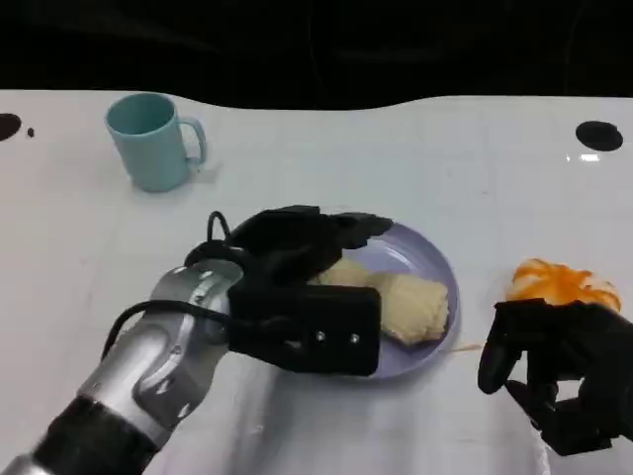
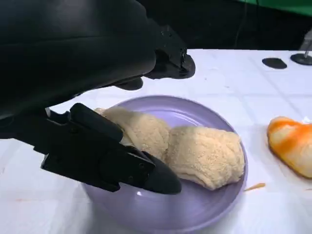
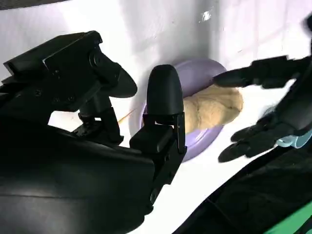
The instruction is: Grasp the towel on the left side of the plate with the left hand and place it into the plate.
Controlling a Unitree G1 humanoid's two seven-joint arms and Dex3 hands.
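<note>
A beige folded towel [image 1: 410, 302] lies inside the lilac plate [image 1: 432, 255] in the middle of the white table. My left hand [image 1: 297, 282] hovers over the plate's left half, partly covering the towel. In the left wrist view the towel [image 2: 204, 156] rests flat on the plate [image 2: 185, 212]; the fingers [image 2: 168, 56] are spread above it and the thumb ends just beside it, gripping nothing. My right hand [image 1: 564, 371] hovers over the table's near right, holding nothing. From the right wrist view, the towel [image 3: 214, 109] lies on the plate [image 3: 195, 73] beyond that hand [image 3: 97, 122].
A light blue mug [image 1: 150, 141] stands at the far left. An orange crumpled object [image 1: 562, 282] lies right of the plate, just beyond my right hand. A black round mark [image 1: 598, 136] sits at the far right edge.
</note>
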